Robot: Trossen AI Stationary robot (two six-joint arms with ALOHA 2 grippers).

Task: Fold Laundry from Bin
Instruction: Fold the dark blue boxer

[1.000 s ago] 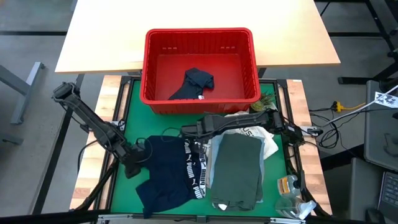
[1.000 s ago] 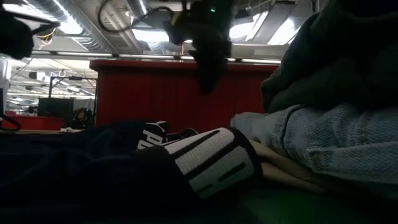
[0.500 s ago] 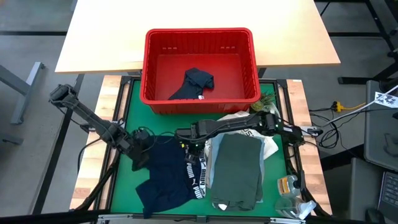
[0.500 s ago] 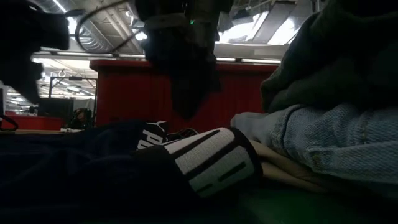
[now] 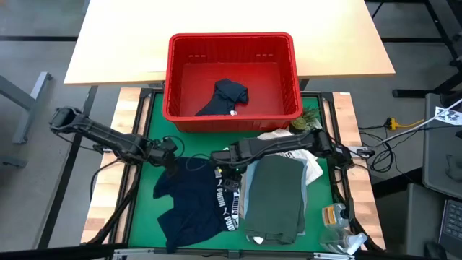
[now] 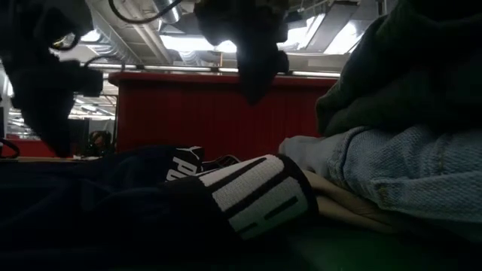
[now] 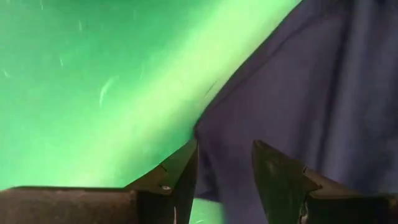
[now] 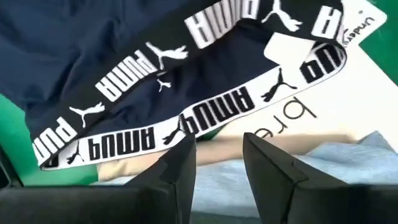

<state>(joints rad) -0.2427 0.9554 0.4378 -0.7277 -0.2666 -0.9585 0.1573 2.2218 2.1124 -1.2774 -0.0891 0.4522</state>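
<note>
Navy shorts (image 5: pixel 193 206) with a white-lettered waistband (image 5: pixel 229 201) lie spread on the green mat, beside a stack topped by a dark olive garment (image 5: pixel 276 196). Light blue cloth (image 8: pixel 348 168) and a white printed tote bag (image 8: pixel 323 106) lie lower in the stack. One dark navy garment (image 5: pixel 227 96) lies in the red bin (image 5: pixel 231 40). My left gripper (image 5: pixel 172 163) is open, pointing down over the shorts' far left edge (image 7: pixel 211 118), with that edge between its fingers (image 7: pixel 180 174). I cannot tell whether it touches the cloth. My right gripper (image 5: pixel 221 160) hangs open above the waistband (image 8: pixel 180 118).
The bin stands at the mat's far edge, half on a light wooden table (image 5: pixel 123 36). A clear plastic item (image 5: pixel 338 224) lies at the near right corner. Bare green mat (image 5: pixel 148 209) shows left of the shorts.
My left gripper has swung from the shorts' near left part toward the far edge and to the right, and now stands over their far left edge. My right gripper swung a little left and moved toward the mat's near edge. The shorts lie as before.
</note>
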